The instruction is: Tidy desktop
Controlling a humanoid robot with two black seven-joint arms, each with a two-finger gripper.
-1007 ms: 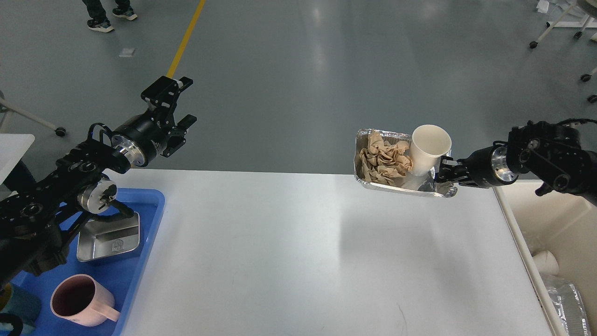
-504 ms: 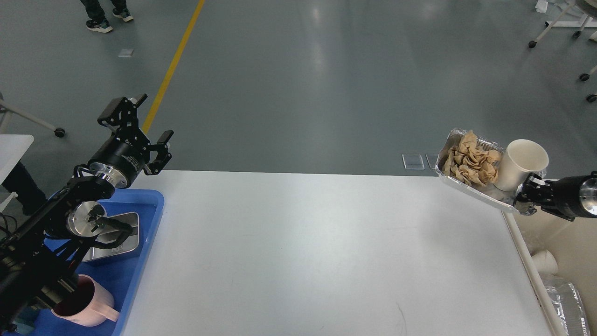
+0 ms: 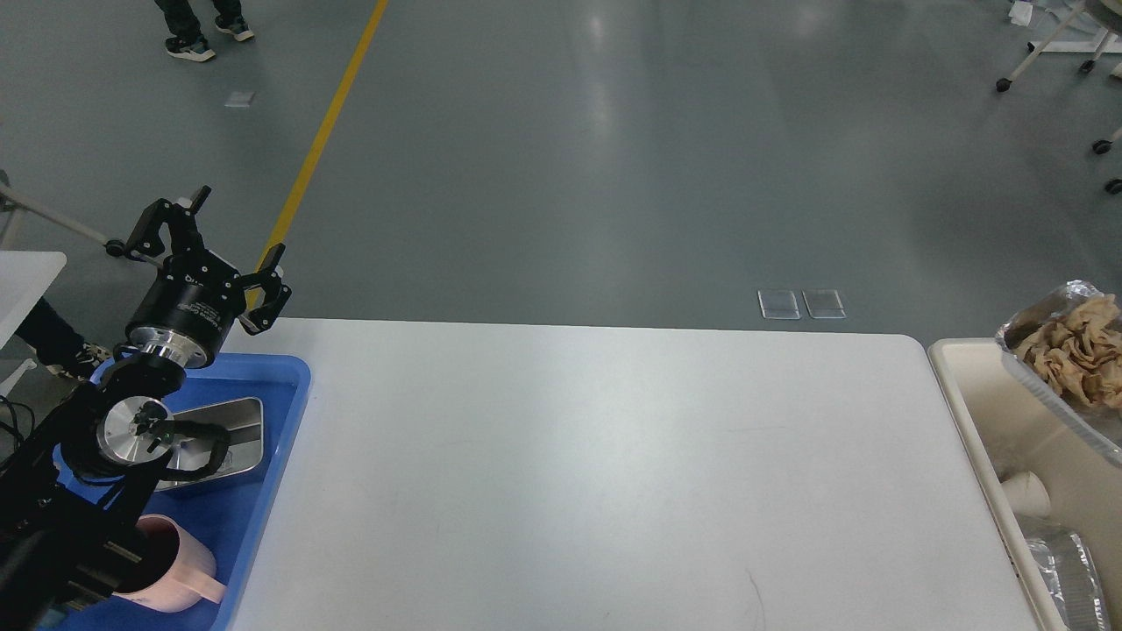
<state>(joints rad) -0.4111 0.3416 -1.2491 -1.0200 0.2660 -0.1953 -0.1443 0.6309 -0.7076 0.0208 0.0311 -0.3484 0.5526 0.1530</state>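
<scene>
The desktop (image 3: 596,473) is a large white-grey tabletop, and its surface is bare. My left gripper (image 3: 223,235) is open and empty, held above the table's back left corner, over the far end of the blue tray (image 3: 285,386). A foil tray (image 3: 1043,386) with crumpled brown paper (image 3: 1074,350) hangs tilted over the beige bin (image 3: 960,394) at the right edge, partly cut off by the frame. My right gripper and arm are out of view.
The blue tray holds a steel container (image 3: 241,421) and a pink mug (image 3: 184,570), partly hidden by my left arm. The beige bin holds a white paper cup (image 3: 1026,495) and crumpled foil (image 3: 1065,561). Grey floor lies beyond the table's far edge.
The foil tray with the paper has moved right from over the table to over the bin. The right gripper and the white cup have left the view. My left gripper has drawn back to the left.
</scene>
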